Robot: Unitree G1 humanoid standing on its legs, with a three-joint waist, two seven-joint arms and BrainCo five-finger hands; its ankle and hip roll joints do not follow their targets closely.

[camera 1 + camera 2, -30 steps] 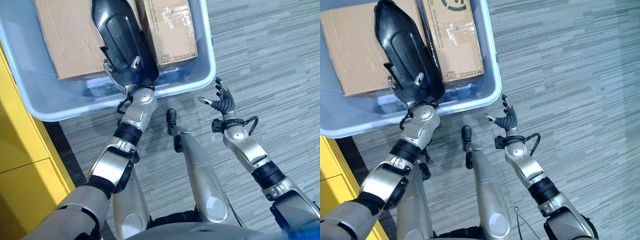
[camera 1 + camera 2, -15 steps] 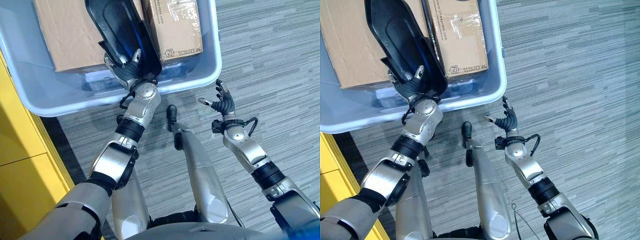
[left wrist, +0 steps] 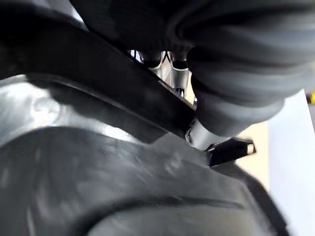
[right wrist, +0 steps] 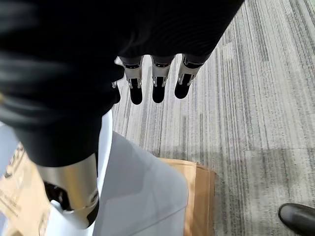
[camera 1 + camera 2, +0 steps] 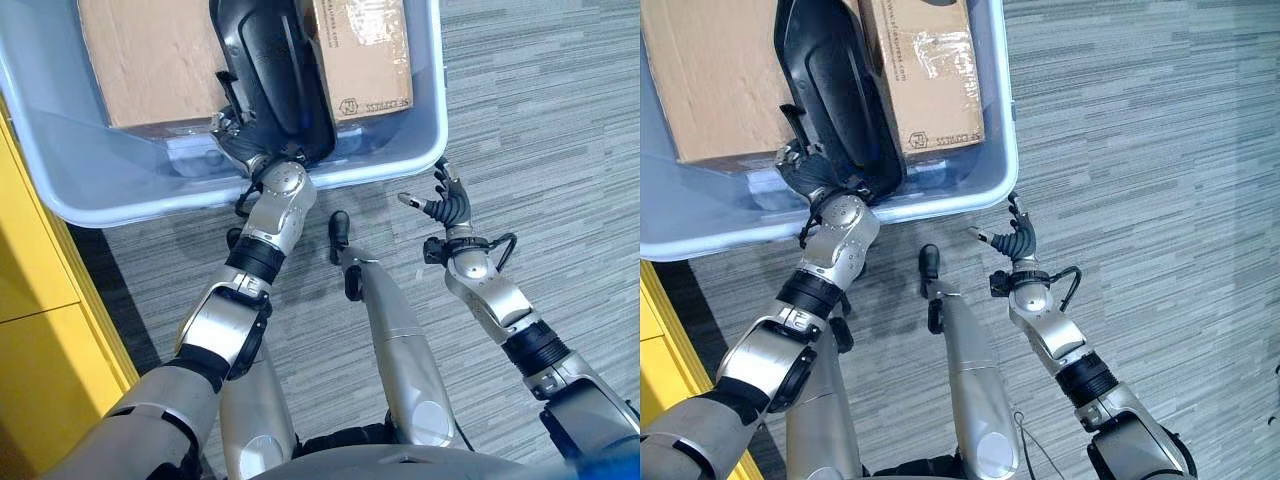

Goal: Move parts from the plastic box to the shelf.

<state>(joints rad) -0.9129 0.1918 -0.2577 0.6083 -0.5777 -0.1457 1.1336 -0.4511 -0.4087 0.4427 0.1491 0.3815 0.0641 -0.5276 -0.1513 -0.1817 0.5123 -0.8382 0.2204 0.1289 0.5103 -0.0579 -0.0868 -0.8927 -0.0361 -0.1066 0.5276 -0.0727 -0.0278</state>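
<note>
A long black moulded plastic part (image 5: 276, 70) stands tilted in the pale blue plastic box (image 5: 385, 165), between two cardboard cartons. My left hand (image 5: 238, 146) reaches over the box's near wall and is shut on the part's lower end; in the left wrist view the thumb (image 3: 198, 136) presses on the part's dark glossy surface (image 3: 113, 187). My right hand (image 5: 446, 206) hovers open above the carpet just outside the box's near right corner, holding nothing; its straight fingers (image 4: 155, 84) show in the right wrist view.
A large carton (image 5: 150, 60) and a smaller taped carton (image 5: 368, 50) lie in the box. Yellow shelf panels (image 5: 40, 330) run along the left. Grey striped carpet (image 5: 540, 120) spreads to the right.
My left hand has turned with the black part, whose lower end has swung right and deeper into the box. The view has shifted a little. The right hand has stayed put.
</note>
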